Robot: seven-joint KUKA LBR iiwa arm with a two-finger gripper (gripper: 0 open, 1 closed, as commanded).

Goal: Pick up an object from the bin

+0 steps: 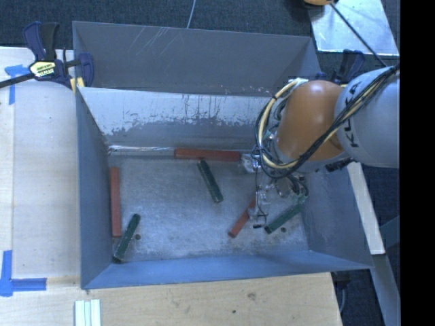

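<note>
Gripper (259,212) low in front-right part of grey metal bin (204,114), tip near floor. Short orange-red stick (238,225) lies tilted just on view's left of it; dark green stick (285,217) just on view's right. Tip close to ends of both; which one it is over, cannot tell. Gripper released or clenched: cannot tell. Second green stick (210,180) mid-floor, third green stick (126,238) in front-left corner. Long red-brown bar (207,154) along back wall, red bar (115,201) along left wall.

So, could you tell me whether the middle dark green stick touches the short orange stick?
Apart. The camera view shows a strip of bare bin floor between the dark green stick and the short orange stick, which lies nearer the front wall.
</note>
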